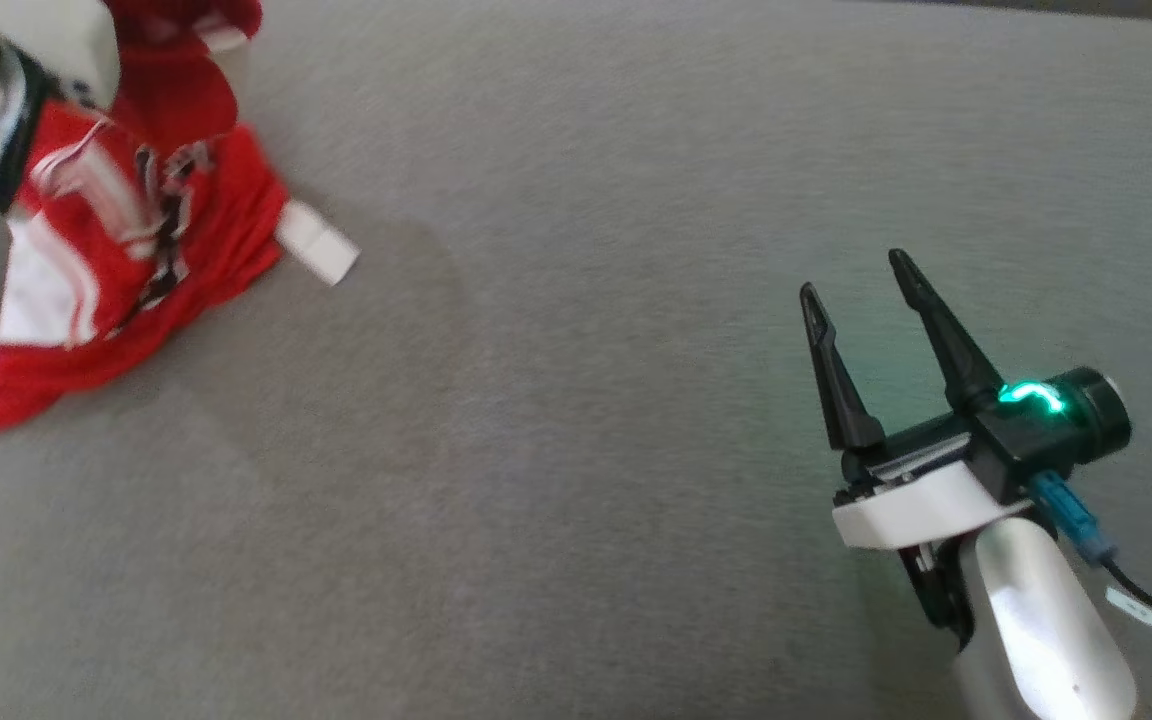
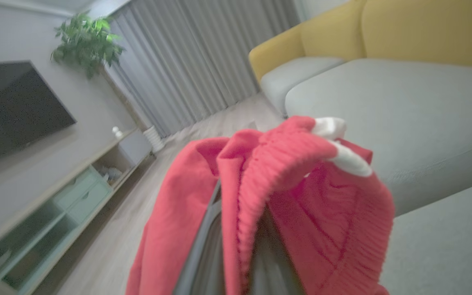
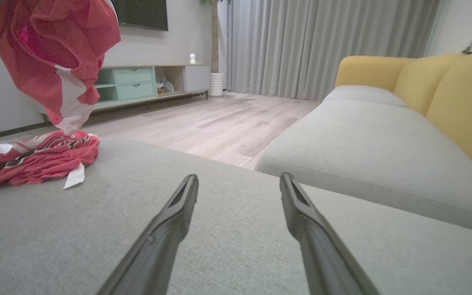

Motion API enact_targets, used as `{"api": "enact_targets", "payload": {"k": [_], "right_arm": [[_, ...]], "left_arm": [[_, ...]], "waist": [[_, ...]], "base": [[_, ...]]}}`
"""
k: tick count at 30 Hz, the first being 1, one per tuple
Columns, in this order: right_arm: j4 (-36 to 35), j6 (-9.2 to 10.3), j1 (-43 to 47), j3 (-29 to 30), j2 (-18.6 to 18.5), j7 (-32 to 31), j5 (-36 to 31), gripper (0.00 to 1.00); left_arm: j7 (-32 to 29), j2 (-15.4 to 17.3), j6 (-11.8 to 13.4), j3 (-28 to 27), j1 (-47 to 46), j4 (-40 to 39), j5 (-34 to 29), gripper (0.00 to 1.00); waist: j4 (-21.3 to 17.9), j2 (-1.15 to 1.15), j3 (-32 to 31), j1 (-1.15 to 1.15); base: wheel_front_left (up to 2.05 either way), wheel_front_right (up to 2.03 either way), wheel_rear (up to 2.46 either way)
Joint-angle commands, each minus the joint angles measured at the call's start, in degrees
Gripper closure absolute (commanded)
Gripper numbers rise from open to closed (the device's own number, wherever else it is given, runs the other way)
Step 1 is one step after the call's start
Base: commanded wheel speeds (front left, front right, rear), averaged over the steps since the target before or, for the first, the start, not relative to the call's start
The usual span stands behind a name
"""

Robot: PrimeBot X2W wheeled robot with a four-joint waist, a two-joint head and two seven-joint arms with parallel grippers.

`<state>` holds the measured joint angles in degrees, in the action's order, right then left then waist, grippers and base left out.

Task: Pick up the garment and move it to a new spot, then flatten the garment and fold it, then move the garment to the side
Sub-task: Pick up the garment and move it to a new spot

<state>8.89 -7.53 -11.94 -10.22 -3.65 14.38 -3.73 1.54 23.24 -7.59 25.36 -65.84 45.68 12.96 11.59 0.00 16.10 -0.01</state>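
Note:
The garment (image 1: 136,230) is red with white stripes and dark lettering, and sits at the far left of the grey cushion (image 1: 576,480). In the right wrist view its upper part (image 3: 55,49) hangs lifted while its lower part (image 3: 35,159) still lies heaped on the cushion. My left gripper (image 2: 236,229) is shut on the garment's ribbed red edge (image 2: 277,164), and the cloth drapes over its fingers and hides the tips. Over at the lower right, my right gripper (image 1: 854,273) hovers above bare cushion, open and holding nothing, far from the garment.
A white tab (image 1: 316,245) sticks out from the garment's right side. Beyond the cushion are a grey sofa seat (image 3: 363,139) with yellow backrests (image 3: 457,102), wood floor (image 3: 219,123), a TV cabinet (image 3: 137,84) and curtains (image 3: 322,41).

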Motion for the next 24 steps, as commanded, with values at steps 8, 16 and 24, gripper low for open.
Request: {"api": "enact_targets", "payload": {"k": [8, 16, 24], "right_arm": [[-4.1, 0.04, 2.7, -3.0, 0.8, 0.6, 7.5, 0.00], [-6.2, 0.04, 3.1, -4.5, 0.8, 0.6, 10.8, 0.00], [-7.7, 0.04, 2.7, -5.7, 0.8, 0.6, 13.1, 0.00]], "left_arm": [[-4.8, 4.6, 0.1, 5.7, -4.3, -18.1, 6.0, 1.00], [-2.3, 3.2, 0.1, 12.3, 4.8, -27.2, 13.9, 1.00], [3.5, 0.2, 0.1, 20.4, 14.0, -21.0, 13.0, 1.00]], "waist": [[-17.5, 0.00, -8.4, 0.01], [-31.3, 0.00, -6.4, 0.01], [-35.5, 0.00, -1.1, 0.01]], "base": [[0.00, 0.00, 0.00], [0.00, 0.00, 0.00], [0.00, 0.00, 0.00]]}}
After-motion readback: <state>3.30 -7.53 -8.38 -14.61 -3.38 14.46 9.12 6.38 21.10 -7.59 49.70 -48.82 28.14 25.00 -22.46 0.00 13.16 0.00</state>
